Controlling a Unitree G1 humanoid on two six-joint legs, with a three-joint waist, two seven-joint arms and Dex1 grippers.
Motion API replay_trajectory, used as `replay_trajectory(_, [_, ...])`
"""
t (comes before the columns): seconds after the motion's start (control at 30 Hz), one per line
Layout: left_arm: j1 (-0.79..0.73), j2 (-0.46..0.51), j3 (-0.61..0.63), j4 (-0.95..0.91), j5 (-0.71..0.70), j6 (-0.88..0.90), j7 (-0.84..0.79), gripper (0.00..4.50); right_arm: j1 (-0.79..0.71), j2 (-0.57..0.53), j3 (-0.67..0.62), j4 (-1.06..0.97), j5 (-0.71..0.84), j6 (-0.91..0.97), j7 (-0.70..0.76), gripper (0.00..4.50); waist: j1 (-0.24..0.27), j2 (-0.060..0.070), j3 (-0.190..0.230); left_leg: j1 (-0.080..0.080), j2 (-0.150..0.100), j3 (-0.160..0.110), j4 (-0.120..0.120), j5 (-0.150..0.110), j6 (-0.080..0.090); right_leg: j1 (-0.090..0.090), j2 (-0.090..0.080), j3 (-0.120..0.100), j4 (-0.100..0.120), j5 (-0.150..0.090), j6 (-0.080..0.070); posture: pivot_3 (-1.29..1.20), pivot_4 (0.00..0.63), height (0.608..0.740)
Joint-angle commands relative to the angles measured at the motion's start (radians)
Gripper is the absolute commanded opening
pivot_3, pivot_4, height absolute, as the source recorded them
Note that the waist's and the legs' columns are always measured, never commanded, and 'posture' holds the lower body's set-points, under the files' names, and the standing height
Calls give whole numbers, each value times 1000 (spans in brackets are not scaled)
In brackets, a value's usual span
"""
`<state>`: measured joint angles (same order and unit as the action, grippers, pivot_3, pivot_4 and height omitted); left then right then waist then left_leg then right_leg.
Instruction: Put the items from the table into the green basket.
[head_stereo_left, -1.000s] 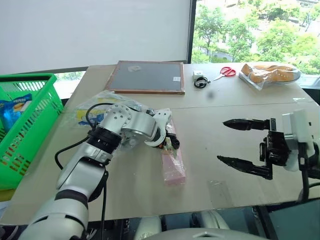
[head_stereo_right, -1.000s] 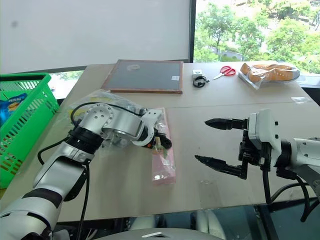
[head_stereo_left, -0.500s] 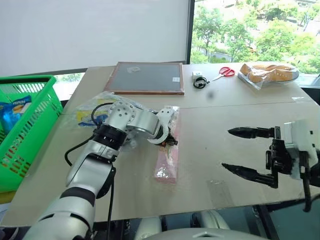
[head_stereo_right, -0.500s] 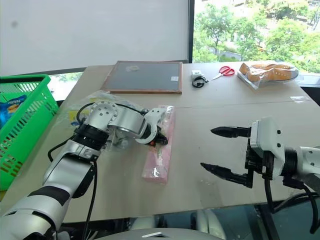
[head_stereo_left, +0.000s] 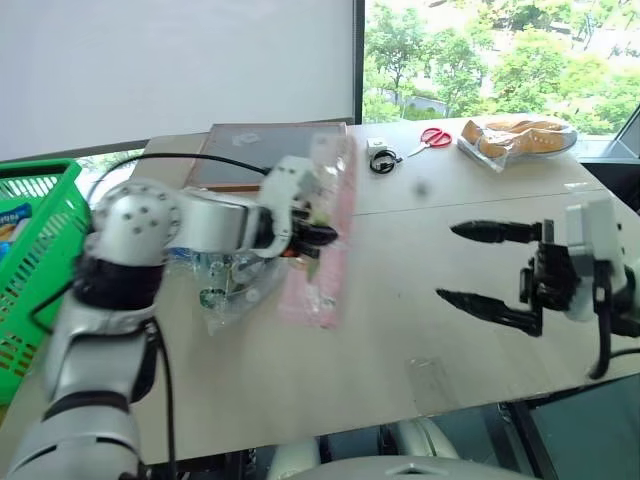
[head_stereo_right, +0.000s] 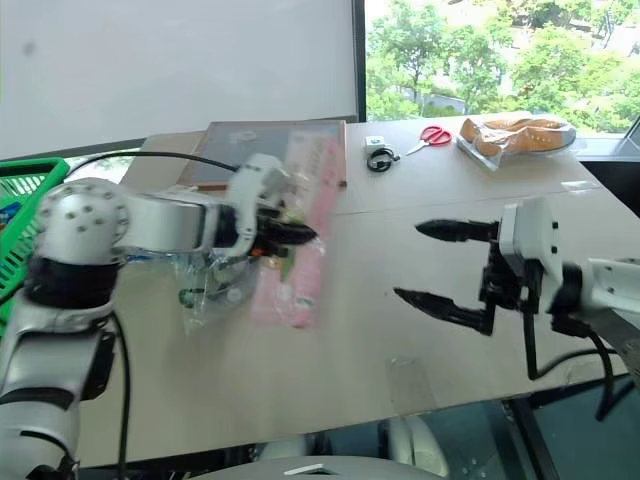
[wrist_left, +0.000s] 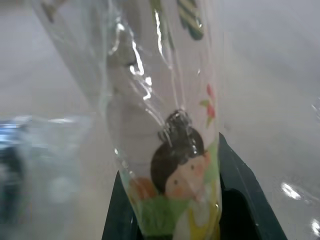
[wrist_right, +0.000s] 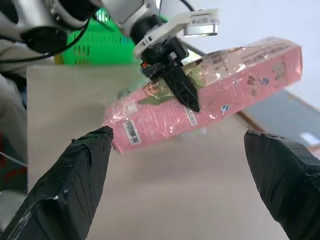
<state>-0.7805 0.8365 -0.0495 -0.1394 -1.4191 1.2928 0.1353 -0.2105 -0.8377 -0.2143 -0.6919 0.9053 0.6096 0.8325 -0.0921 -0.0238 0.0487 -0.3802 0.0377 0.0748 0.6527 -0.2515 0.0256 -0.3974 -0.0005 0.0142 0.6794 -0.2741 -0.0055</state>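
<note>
1. Bare desk (head_stereo_left: 400, 320) lies open between the two arms, from centre toward 6 o'clock.
2. The lifted pink packet (head_stereo_left: 325, 240) and crinkly bag (head_stereo_left: 225, 285) crowd the 9 o'clock side.
3. At 12 o'clock, a dark board (head_stereo_left: 250, 150), scissors (head_stereo_left: 432, 137) and a bagged plate (head_stereo_left: 515, 135) line the far edge.
4. The green basket (head_stereo_left: 30, 260) walls off the far 9 o'clock edge.

No legible text, perhaps through blur.

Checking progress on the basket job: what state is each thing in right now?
Left gripper: shut on the pink packet.
Pink packet: lifted off the table, tilted.
Right gripper: open, holding nothing.
Crinkly clear bag: lying on the table.
Green basket: upright beside the table.
Scissors: lying closed.
</note>
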Motion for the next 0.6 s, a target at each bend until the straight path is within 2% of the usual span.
replay_trajectory(0.03, [-10,59,159,52,327,-346,-120,681,-160,111,144,41,-66,-25,-64,4500,7,-2,1,0,0,0,0,0,0,0,0,-1,0,0,0,-65,2,740])
replay_trajectory(0.1, [-26,72,213,132,422,-439,-148,681,-233,168,208,71,-117,-42,-69,4500,14,-2,1,-1,0,0,0,1,-1,0,0,-1,0,1,0,-51,1,740])
replay_trajectory(0.23, [-85,246,184,391,811,-791,-283,681,-410,314,318,192,-199,-74,-79,4500,29,-3,0,-4,0,1,0,0,-1,-5,0,0,0,1,0,9,0,740])
replay_trajectory(0.33, [-157,342,118,626,1070,-1092,-368,681,-488,403,362,243,-236,-103,-70,4500,40,-6,-2,-18,0,0,0,1,-1,-18,0,-2,1,2,-1,9,0,740])
replay_trajectory(0.47, [-245,370,33,964,1296,-1356,-462,681,-521,464,404,271,-271,-127,-45,4500,83,-8,-3,-22,0,0,-1,-2,2,-20,-3,-5,-2,1,-1,49,0,740])
replay_trajectory(0.6, [-319,389,-3,1268,1443,-1460,-442,681,-527,482,408,270,-275,-134,-14,4500,105,-11,-5,-24,-1,3,3,-3,4,-20,-4,-6,-1,1,0,49,0,740])
